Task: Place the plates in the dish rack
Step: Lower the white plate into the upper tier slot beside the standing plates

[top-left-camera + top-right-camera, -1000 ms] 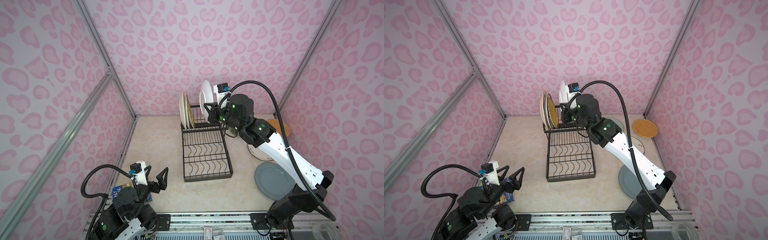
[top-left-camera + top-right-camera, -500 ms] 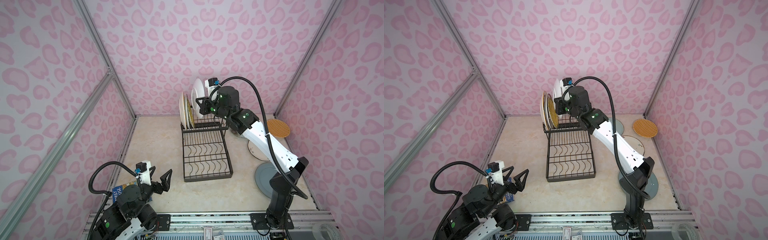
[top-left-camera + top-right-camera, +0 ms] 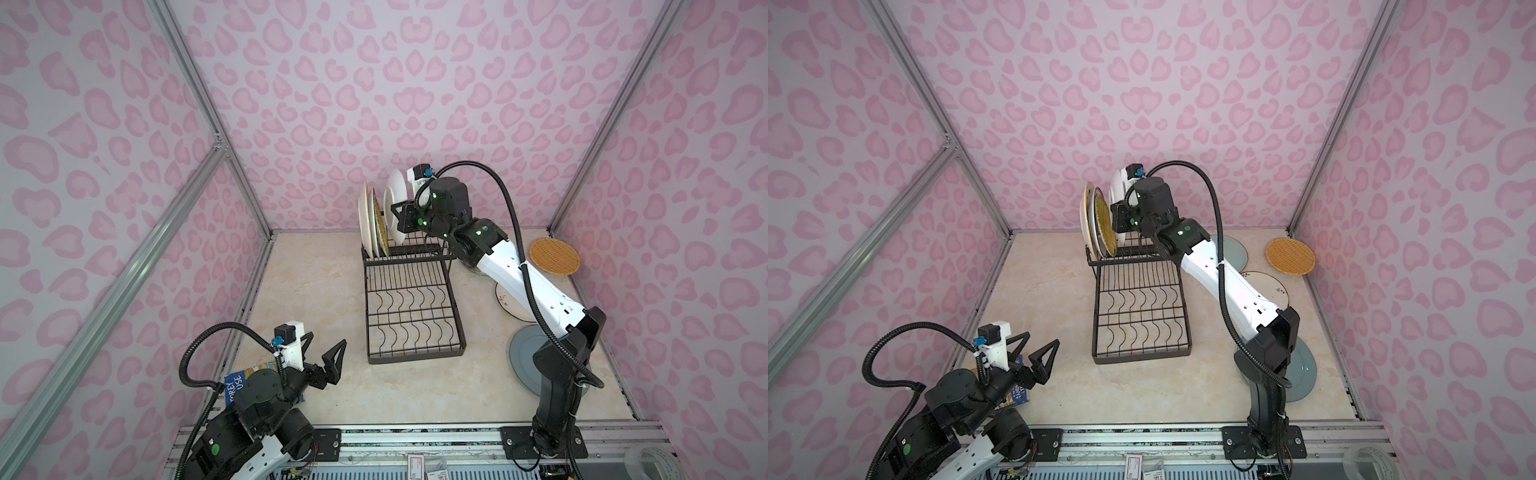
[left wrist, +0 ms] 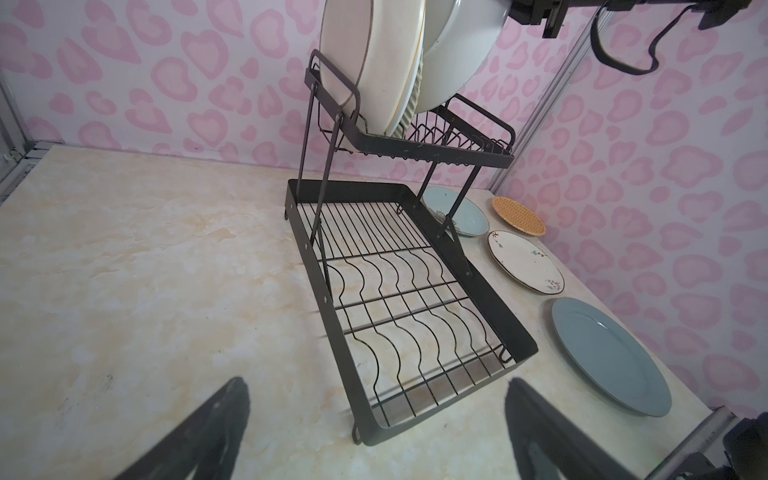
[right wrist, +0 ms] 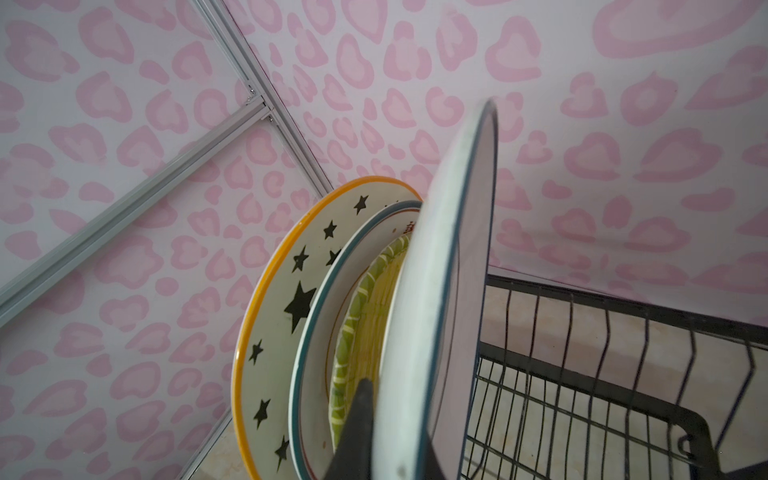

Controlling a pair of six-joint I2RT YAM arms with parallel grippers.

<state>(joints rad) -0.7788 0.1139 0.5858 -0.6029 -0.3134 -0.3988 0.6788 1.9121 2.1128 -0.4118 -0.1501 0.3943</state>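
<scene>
Pink cell: plate (image 3: pixel 392 194) nears rack (image 3: pixel 367 307).
Right gripper (image 3: pixel 402 214), clamped on it, has swung beside racked plates (image 3: pixel 368 220); left gripper (image 3: pixel 322 352), jaws apart.

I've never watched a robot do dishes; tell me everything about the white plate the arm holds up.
The white plate is round, glossy, ceramic-looking, with a thin dark rim line. It stands on edge, tilted, over the raised tier of the dish rack, next to three other plates slotted there. The right gripper is shut on its rim; contact with the wires cannot be told.

Robot lab booth: aluminium-framed printed walls (image 3: pixel 415 104)
</scene>
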